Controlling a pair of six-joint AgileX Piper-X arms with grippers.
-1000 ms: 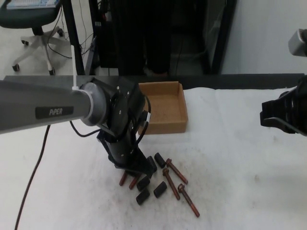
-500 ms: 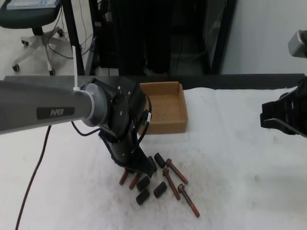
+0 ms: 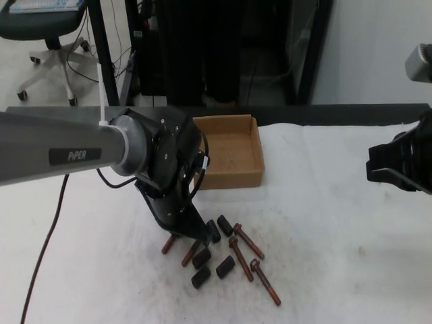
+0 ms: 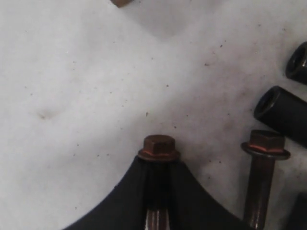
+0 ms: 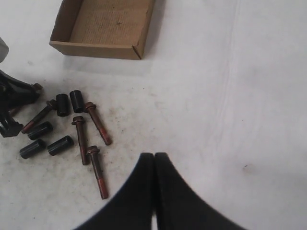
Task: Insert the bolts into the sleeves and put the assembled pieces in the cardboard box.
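The left end effector (image 4: 158, 165) is clamped on the shank of a rusty reddish-brown hex-head bolt (image 4: 159, 146), the black fingers (image 4: 129, 191) pinching it just under the flange, low over the white cloth-covered worktop (image 3: 337, 256). Just beside the held bolt lies a second bolt of the same kind (image 4: 261, 182), and next to that are short black cylindrical sleeves (image 4: 283, 112), lying on their sides. A little farther out, three more rusty bolts (image 5: 81, 140) lie loose among the sleeves, apart from each other. Beyond this cluster stands the open-topped brown cardboard box (image 3: 229, 158), near the worktop's far edge. The right end effector (image 5: 154, 160) hangs above bare worktop well apart from the parts, its two fingers pressed together with nothing between them.
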